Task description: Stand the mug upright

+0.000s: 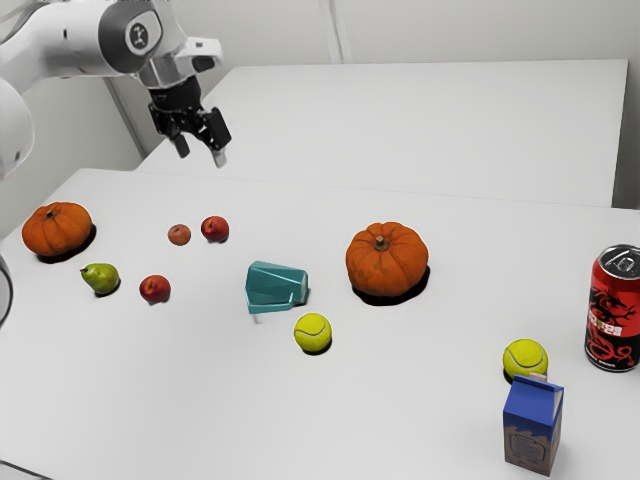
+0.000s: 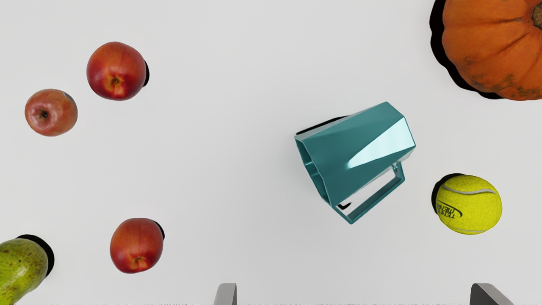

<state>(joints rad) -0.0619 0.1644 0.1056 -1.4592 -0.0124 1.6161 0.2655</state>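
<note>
A blue gable-top carton point(image 1: 533, 428) stands nearest in the exterior view; our teal mug point(image 1: 276, 287) lies on its side near a tennis ball point(image 1: 312, 333).

In the wrist view our gripper point(image 2: 353, 293) is wide open, empty. We judge this the approach; next: descend, grip the mug, turn its mouth up.

I see a teal mug point(image 1: 272, 286), with a pale, almost white gleam on one facet. My arm point(image 1: 70, 40) is white with dark grey, my gripper point(image 1: 201, 154) black with grey tips. Both pumpkins point(image 1: 387, 265) point(image 1: 56, 231) are orange, and the wrist view shows me darker blotches on one. The pear point(image 1: 101, 278) is green, speckled brown; the nectarines point(image 2: 116, 70) point(image 2: 136, 245) are red with yellow-orange patches, the apple point(image 2: 51, 112) a softer pinkish red. I get yellow tennis balls point(image 2: 470, 205) point(image 1: 525, 358) with pale seams, a red-and-black patterned can point(image 1: 613, 310), a blue carton point(image 1: 533, 425) with a brownish lower part, and a white table point(image 1: 200, 400).
</note>
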